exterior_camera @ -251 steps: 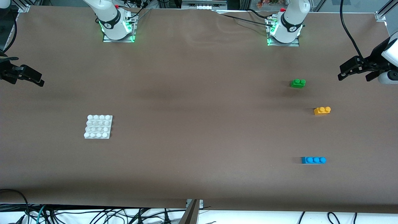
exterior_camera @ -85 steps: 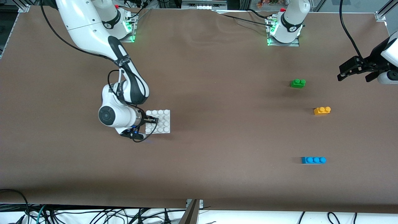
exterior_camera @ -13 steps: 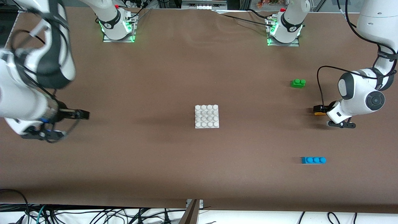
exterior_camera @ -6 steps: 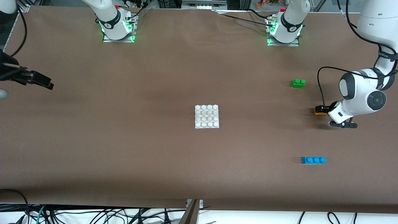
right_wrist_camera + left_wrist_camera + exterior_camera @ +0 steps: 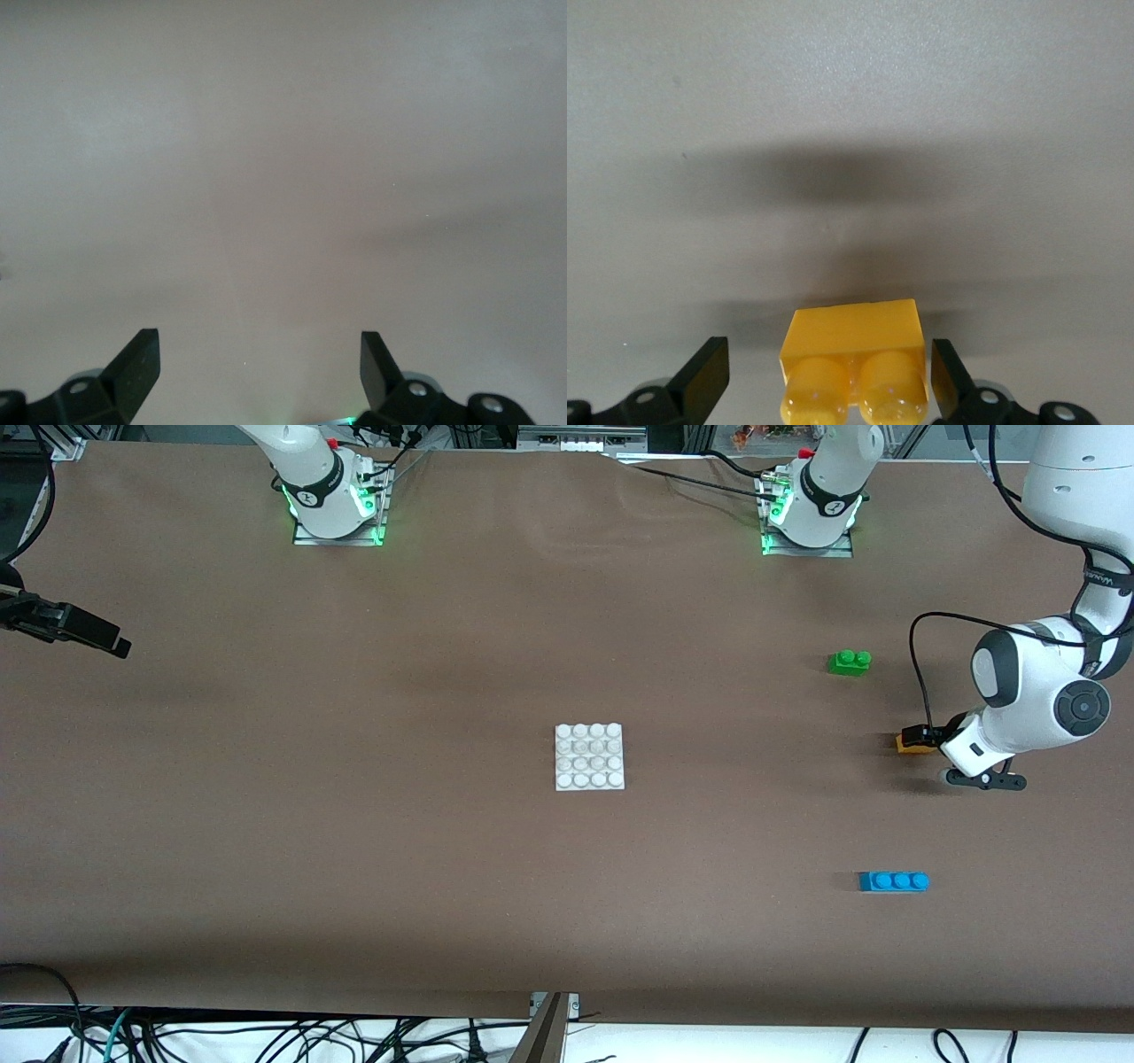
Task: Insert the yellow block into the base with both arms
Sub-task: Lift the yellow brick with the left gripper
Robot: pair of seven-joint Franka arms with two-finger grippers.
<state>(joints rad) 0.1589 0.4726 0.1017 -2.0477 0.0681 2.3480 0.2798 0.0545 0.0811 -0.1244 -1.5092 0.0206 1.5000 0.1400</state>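
Left wrist view shows the left gripper point(image 5: 824, 381) down at the table with its fingers point(image 5: 704, 376) spread wide and the yellow block point(image 5: 852, 341) sitting between them, studs toward the camera; a clear gap shows on one side of the block, while the other finger stands just beside it, so nothing is pinched. From the front view, that gripper point(image 5: 921, 737) hangs low at the left arm's end of the table, partly covering the yellow block point(image 5: 909, 746). A green brick point(image 5: 849, 662) lies farther from the front camera than the block, and a blue brick point(image 5: 893, 881) lies nearer to it. The base point(image 5: 590, 756) rests flat in the middle of the table, well apart from the block. At the right arm's end, the right gripper point(image 5: 84, 631) waits in the air over bare tabletop, its fingers point(image 5: 133, 363) spread with nothing between them.
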